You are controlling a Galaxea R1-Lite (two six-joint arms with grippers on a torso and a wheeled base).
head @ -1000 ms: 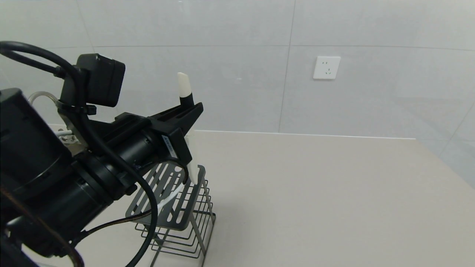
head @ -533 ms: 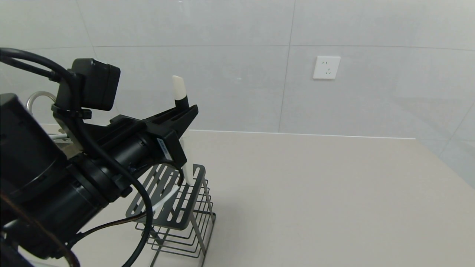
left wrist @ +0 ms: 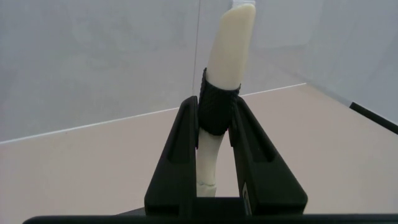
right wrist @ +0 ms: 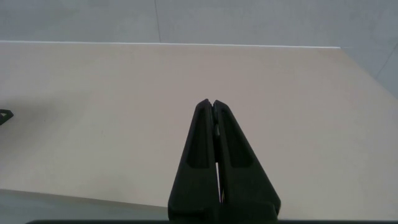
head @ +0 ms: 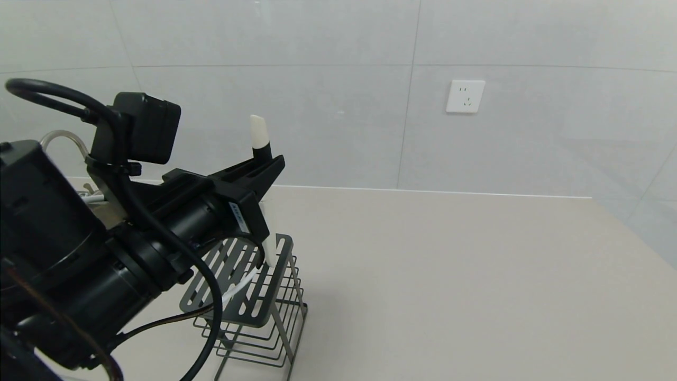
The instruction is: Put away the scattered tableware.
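Observation:
My left gripper is shut on a long white utensil that has a black band where the fingers clamp it. The utensil stands nearly upright. Its lower end hangs just over the slotted top of a grey wire rack at the near left of the counter. In the right wrist view, my right gripper is shut with nothing between its fingers, above bare beige countertop.
The beige counter stretches open to the right of the rack and ends at a grey tiled wall with a white socket. A curved metal faucet shows behind my left arm.
The left gripper has sunk slightly with the utensil, drifting a little left and then partly back. The rack has not moved.

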